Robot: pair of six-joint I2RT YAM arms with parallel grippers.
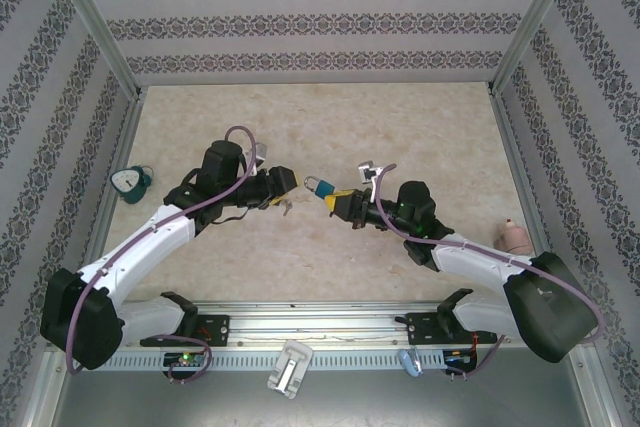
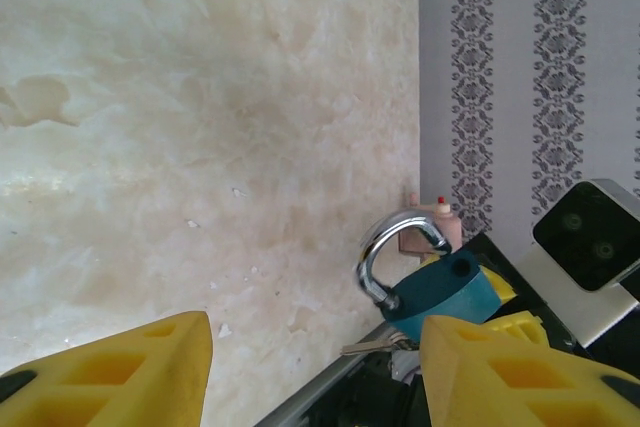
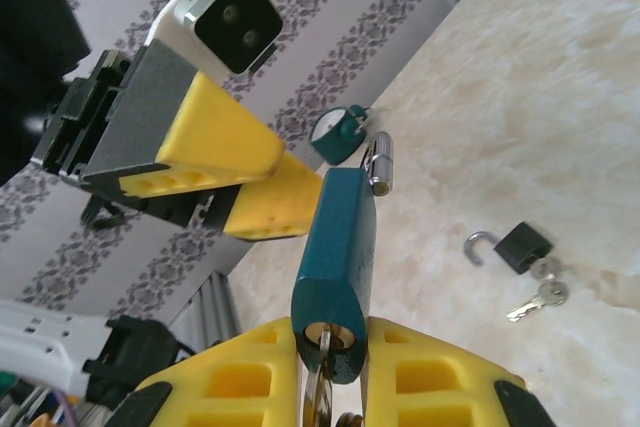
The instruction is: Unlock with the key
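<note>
And the key (image 3: 322, 397), poking out below the teal padlock (image 3: 337, 247), ran off the bottom edge of the right wrist view, its bow lost. The right gripper (image 3: 333, 335) was cropped there too. In the left wrist view, the padlock's key end was tucked behind that gripper's yellow fingers (image 2: 503, 289). From above, the keyhole was too small to make out. Whether the shackle (image 2: 370, 267) was latched couldn't be told.

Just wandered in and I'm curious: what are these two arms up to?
The right end effector is clamped on the keyhole end of a teal padlock, a key stuck in it, held above the table. The left end effector hangs open facing the shackle, gripping nothing. Whether it's unlocked, I can't tell.
</note>
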